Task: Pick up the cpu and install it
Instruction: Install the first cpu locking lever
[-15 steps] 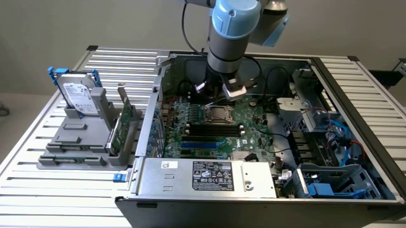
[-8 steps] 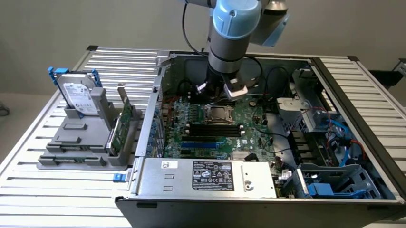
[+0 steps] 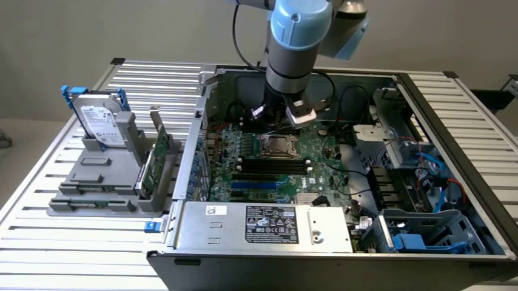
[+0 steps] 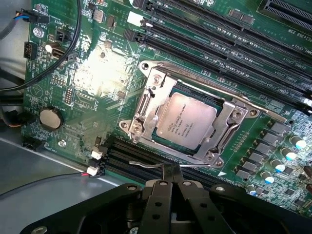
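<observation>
The cpu (image 4: 186, 122), a small flat silver square with printed markings, lies inside the dark socket on the green motherboard, with the metal frame (image 4: 146, 105) around it. In the exterior view the cpu (image 3: 277, 145) sits just below my gripper (image 3: 280, 125), which hangs low inside the open computer case. In the wrist view my gripper (image 4: 170, 169) is shut, its two black fingers pressed together beside the socket's edge. A thin metal lever rod (image 4: 145, 164) runs across the fingertips. The tips do not pinch it.
Black memory slots (image 3: 275, 163) run beside the socket. A grey power supply (image 3: 267, 224) fills the case's front. Drive bays with blue cables (image 3: 429, 176) stand at the exterior view's right. Outside the case, a silver hard drive (image 3: 101, 124) stands upright in a grey holder.
</observation>
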You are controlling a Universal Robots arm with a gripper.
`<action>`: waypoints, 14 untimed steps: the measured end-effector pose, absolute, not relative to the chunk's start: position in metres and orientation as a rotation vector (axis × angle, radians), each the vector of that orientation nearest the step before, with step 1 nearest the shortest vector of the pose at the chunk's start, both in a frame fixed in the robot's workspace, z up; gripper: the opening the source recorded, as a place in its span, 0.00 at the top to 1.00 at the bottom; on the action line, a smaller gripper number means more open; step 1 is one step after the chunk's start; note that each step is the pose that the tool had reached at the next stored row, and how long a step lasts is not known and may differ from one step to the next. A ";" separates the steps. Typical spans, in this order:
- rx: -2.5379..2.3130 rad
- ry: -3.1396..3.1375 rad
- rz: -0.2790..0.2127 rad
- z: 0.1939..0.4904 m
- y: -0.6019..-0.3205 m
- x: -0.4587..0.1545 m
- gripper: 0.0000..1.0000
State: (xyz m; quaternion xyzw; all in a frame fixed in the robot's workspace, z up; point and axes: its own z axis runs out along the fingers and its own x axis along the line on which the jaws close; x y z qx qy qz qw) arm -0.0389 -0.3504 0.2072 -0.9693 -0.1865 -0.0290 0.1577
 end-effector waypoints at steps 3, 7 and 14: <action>-2.773 -0.534 -0.087 0.207 -0.350 -0.039 0.89; -2.773 -0.535 -0.092 0.206 -0.350 -0.039 0.89; -2.774 -0.535 -0.096 0.205 -0.350 -0.038 0.89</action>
